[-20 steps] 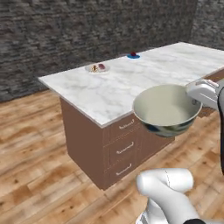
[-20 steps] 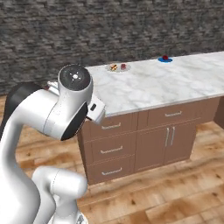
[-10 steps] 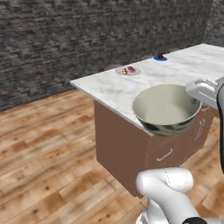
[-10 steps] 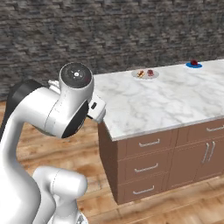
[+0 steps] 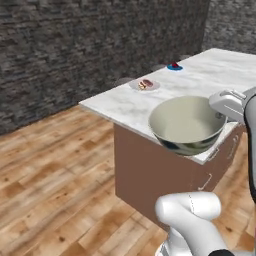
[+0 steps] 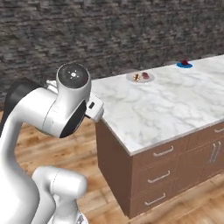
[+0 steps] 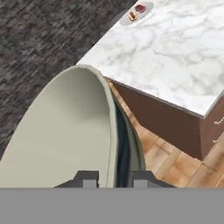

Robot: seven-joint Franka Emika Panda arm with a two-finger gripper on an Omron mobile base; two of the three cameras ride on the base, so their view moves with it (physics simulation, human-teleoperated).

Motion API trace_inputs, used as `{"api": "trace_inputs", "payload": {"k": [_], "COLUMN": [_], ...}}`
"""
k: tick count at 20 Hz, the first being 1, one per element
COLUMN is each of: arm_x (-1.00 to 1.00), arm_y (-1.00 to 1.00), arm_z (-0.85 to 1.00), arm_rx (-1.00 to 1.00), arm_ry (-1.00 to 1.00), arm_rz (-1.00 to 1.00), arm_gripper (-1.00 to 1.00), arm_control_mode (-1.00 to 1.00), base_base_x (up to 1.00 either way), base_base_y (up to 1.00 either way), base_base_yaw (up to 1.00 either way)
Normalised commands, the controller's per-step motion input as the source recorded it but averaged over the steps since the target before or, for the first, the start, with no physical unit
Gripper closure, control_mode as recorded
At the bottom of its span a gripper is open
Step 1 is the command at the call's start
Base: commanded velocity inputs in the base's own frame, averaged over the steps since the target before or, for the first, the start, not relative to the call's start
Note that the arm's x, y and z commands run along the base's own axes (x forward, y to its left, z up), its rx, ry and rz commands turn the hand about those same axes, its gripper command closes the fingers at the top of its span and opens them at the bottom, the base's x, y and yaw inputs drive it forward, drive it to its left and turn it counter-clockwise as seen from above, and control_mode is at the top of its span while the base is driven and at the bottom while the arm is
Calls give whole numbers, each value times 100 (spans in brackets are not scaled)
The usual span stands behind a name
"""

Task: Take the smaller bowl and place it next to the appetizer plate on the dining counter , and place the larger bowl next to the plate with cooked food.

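My gripper [image 5: 220, 114] is shut on the right rim of the larger bowl [image 5: 186, 124], cream inside and dark green outside, and holds it level in the air in front of the dining counter [image 5: 210, 80]. In the hand view the fingertips [image 7: 86, 179] straddle the bowl's rim [image 7: 111, 144]. The plate with cooked food [image 5: 145, 85] [image 6: 141, 77] [image 7: 136, 12] lies near the counter's far left corner. Further right along the far edge lies the blue appetizer plate [image 5: 174, 66] [image 6: 184, 64]. The smaller bowl is out of view.
The counter's brown base has drawers [image 6: 165, 152] on my side. Wooden floor [image 5: 50, 165] stretches left of the counter, up to a dark stone wall [image 5: 75, 45]. A dark stool top [image 5: 123, 80] peeks out behind the far edge.
The whole picture has shifted: the base has moved, so the counter's left corner now sits further right in both base views. The bowl stays in my shut gripper.
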Motion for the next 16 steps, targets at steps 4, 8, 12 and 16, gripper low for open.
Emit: {"api": "trace_inputs", "payload": {"k": [4,8,12,16], "arm_x": [0,0,0,0], "arm_y": [0,0,0,0], "arm_z": [0,0,0,0], "arm_rx": [0,0,0,0], "arm_ry": [0,0,0,0], "arm_rz": [0,0,0,0], "arm_gripper": [100,100,100,100], "arm_control_mode": [100,100,100,100], "base_base_x": [57,25,9,1], "base_base_y": [76,71,93,100], "base_base_yaw": [-44,-41,-38,-37]}}
